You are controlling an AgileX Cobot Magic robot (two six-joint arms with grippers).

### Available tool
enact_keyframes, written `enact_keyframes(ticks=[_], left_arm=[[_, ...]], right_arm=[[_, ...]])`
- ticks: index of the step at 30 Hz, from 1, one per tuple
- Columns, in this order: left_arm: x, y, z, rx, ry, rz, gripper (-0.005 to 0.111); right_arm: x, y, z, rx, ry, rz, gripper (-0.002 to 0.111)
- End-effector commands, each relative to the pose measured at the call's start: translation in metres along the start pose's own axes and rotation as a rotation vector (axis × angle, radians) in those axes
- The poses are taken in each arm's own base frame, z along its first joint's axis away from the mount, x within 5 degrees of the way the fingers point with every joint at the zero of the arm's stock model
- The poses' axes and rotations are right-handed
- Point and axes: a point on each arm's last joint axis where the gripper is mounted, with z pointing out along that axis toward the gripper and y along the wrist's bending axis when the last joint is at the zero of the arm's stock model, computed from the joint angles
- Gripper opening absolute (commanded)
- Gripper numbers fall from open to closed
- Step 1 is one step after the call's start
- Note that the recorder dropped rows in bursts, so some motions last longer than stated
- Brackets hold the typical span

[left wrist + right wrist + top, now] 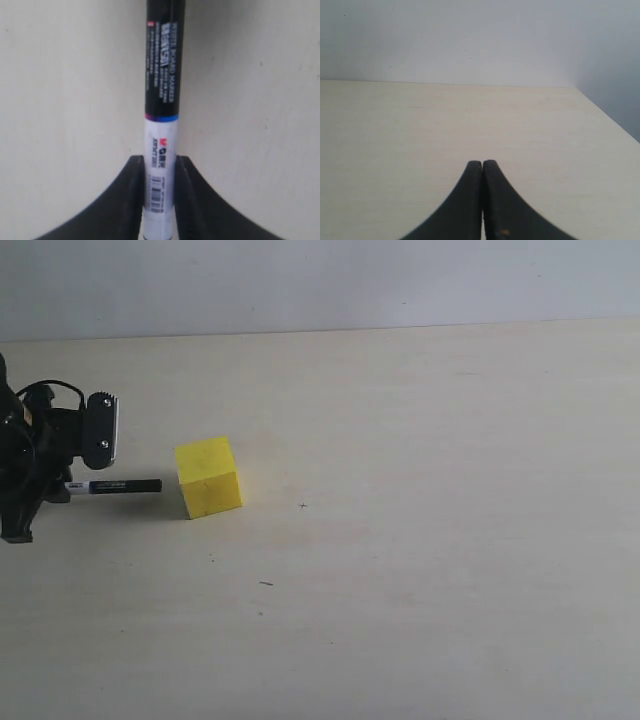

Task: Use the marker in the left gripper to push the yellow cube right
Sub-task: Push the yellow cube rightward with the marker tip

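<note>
The yellow cube (208, 476) sits on the pale table, left of centre. At the left edge my left gripper (62, 487) is shut on the marker (118, 486), which lies level and points right with its black end a short gap from the cube's left face. In the left wrist view the two black fingers (131, 195) clamp the marker (161, 125) by its white barrel; the cube is out of that view. My right gripper (482, 165) is shut on nothing above bare table and does not show in the exterior view.
A pale wooden table (420, 540) stretches to the right of the cube. A grey wall (320, 280) stands behind the far edge. The table's corner (577, 89) shows in the right wrist view.
</note>
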Motion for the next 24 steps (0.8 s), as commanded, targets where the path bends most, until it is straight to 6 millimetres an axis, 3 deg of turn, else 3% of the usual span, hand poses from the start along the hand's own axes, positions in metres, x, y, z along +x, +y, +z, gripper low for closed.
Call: enact_keyframes(ticks=[1, 6, 12, 16, 24], left_arm=[[-0.033, -0.002, -0.006, -0.075, -0.082, 0.061, 0.000], [-0.044, -0.005, -0.008, -0.077, -0.092, 0.098, 0.000], [-0.024, -0.003, -0.005, -0.035, -0.051, 0.019, 0.000], [-0.024, -0.001, -0.005, -0.054, -0.060, 0.011, 0.000], [-0.074, -0.015, -0.013, -0.089, -0.134, 0.153, 0.000]], right_arm=[[0.000, 0.000, 0.000, 0.005, -0.012, -0.005, 0.000], [0.000, 0.000, 0.000, 0.005, -0.012, -0.005, 0.000], [0.000, 0.000, 0.000, 0.005, -0.012, -0.005, 0.000], [0.000, 0.000, 0.000, 0.005, -0.012, -0.005, 0.000], [0.000, 0.000, 0.000, 0.005, -0.012, -0.005, 0.000]])
